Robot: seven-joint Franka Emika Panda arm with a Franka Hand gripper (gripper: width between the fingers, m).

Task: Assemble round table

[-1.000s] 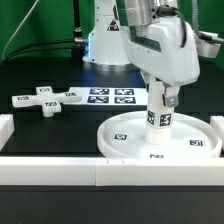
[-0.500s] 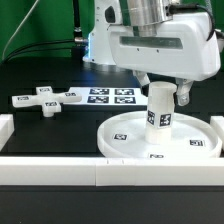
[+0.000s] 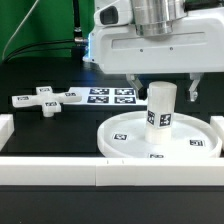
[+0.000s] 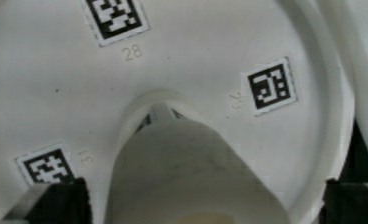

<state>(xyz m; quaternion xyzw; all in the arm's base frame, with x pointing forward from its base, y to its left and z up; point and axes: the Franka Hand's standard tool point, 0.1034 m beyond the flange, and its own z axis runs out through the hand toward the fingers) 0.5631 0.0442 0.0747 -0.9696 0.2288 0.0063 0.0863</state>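
At the hub of the rimmed round disc (image 3: pixel 125 136), the cylinder leg (image 3: pixel 160 112) is stood upright, apparently to be joined there. The gripper (image 3: pixel 163 91) is held around the leg's top with jaws spread wide, nothing grasped. The cross-shaped piece (image 3: pixel 45 100) is laid well apart.

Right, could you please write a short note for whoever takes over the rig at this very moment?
Gripper: open, jaws either side of the top of the leg, apparently clear of it.
Leg: upright in the middle of the round disc.
Cross-shaped piece: loose on the table at the exterior view's left, beside the marker board.
Done: leg placed in the disc; how firmly it is seated, cannot tell.
Left: fit the cross-shaped piece.
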